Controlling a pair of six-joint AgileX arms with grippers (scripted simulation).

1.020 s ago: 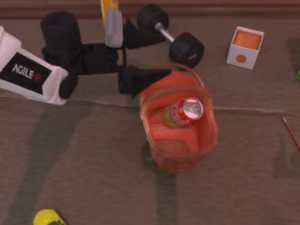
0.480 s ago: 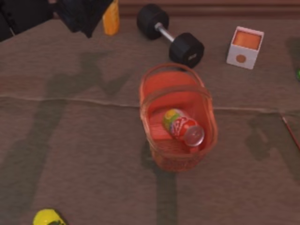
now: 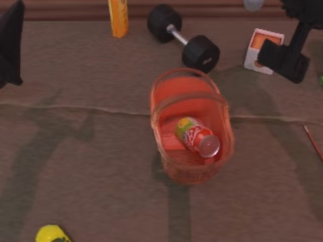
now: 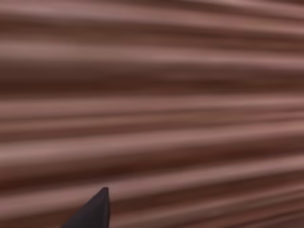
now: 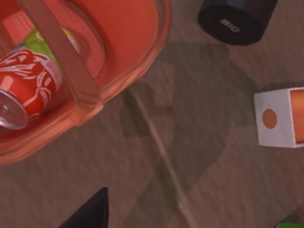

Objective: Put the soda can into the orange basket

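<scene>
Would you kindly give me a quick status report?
Left gripper at far-left edge, right gripper over white box. Soda can lying inside orange basket. Nothing obstructing.

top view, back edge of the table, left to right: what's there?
left gripper → orange-yellow bottle → dumbbell → white cube box → right gripper, partly over the box.

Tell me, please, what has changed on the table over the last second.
The left gripper let go of the soda can and withdrew to the top view's left edge. The can tipped onto its side inside the orange basket. The right gripper came in over the white box. Basket and dumbbell stayed put.
</scene>
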